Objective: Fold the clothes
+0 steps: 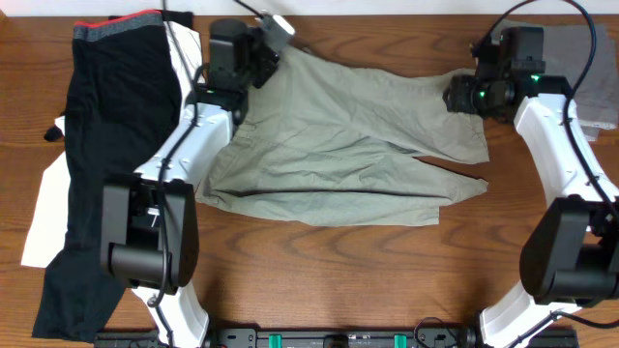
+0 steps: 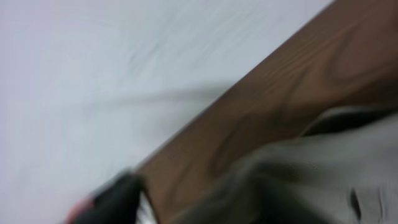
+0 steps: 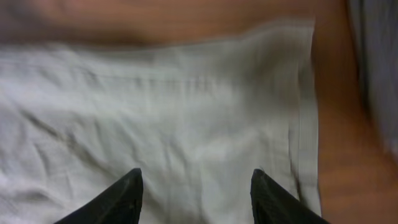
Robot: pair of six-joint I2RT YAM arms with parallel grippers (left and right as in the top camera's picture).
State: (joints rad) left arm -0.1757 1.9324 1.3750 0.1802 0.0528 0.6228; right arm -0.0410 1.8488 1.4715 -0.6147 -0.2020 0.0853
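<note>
Wood grain covers the desk [image 1: 319,271] in our overhead view, and the shorts [image 1: 348,145] lie spread across its middle. They are light khaki, paler than the black and grey garments we see, and mostly flat with soft creases. The waist end sits at the upper left. Two wide legs run to the right, with a narrow gap opening between them near their ends.

We find the left fingers [image 1: 263,48] over the shorts' upper-left corner. From overhead we cannot tell whether they are open or gripping cloth. The left wrist view is blurred and shows only a pale wall, the desk edge and a khaki fold.

We see the right fingers [image 3: 124,196] at the end of the upper leg. Their dark tips stand well apart, holding nothing, with flat cloth showing between them. The stitched hem runs just beside the right tip.

At the left, a black garment [image 1: 116,126] with a grey and red band lies over a white cloth [image 1: 48,213]. A grey garment [image 1: 595,68] sits at the far right.
</note>
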